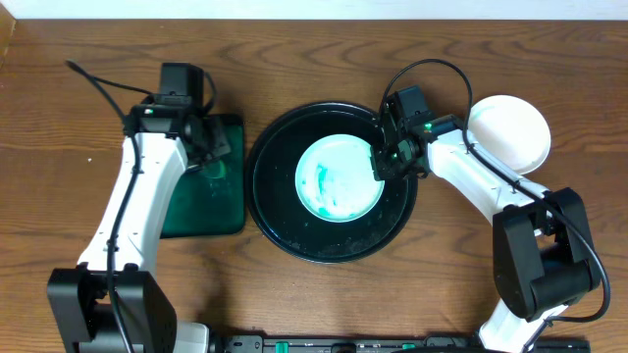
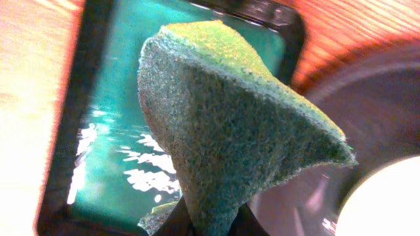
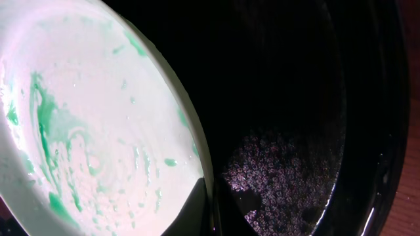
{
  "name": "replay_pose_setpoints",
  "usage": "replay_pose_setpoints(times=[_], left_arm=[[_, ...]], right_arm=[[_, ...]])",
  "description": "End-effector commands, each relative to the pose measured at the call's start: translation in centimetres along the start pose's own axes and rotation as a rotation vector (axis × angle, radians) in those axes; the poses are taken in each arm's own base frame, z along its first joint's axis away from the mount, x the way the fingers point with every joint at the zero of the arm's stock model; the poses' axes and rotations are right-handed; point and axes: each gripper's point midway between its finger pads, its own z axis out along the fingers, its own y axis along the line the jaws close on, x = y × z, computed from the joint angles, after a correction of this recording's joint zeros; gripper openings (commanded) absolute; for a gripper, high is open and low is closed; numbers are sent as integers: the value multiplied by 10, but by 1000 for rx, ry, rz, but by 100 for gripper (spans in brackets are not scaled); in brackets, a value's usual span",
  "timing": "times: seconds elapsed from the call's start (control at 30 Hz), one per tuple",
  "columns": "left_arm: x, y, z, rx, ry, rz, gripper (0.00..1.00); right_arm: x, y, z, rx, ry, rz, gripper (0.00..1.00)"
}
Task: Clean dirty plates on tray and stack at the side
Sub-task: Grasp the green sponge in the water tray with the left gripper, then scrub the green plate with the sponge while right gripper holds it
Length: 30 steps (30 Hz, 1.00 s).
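Note:
A pale plate [image 1: 339, 176] with teal-green smears lies in the middle of the round black tray [image 1: 275, 211]. My right gripper [image 1: 383, 164] is shut on this plate's right rim; in the right wrist view the rim [image 3: 190, 131] runs between the fingertips [image 3: 210, 210]. A clean white plate [image 1: 508, 132] sits on the table right of the tray. My left gripper [image 1: 211, 147] is shut on a green sponge [image 2: 230, 124] and holds it above the rectangular dark-green tray [image 1: 211, 211]. A third plate is not in view.
The dark-green tray [image 2: 105, 131] holds wet, glinting liquid. The black tray's floor [image 3: 282, 177] has foam bubbles right of the plate. Both arms' cables arch over the back of the wooden table [image 1: 324, 59].

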Motion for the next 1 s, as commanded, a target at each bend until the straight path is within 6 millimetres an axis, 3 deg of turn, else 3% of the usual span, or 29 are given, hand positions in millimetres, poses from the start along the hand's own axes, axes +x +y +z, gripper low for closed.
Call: replay_pose_setpoints(times=[0.0,0.4,0.6,0.87,0.97], left_arm=[[13,-41,-2,139,45,36,7],[52,-140,10,246,52,179,7],[80,-163,36,230,120,219,7],[117,-190,88,236,235,228,7],[137,-199,105,273,322,219,12]], right_arm=[[1,4,-3,-6,-6,-27,1],[4,2,4,-1,15,0,1],[15,-3,23,8,70,17,1],[15,-2,23,7,70,16,1],[15,-3,23,8,72,16,1]])
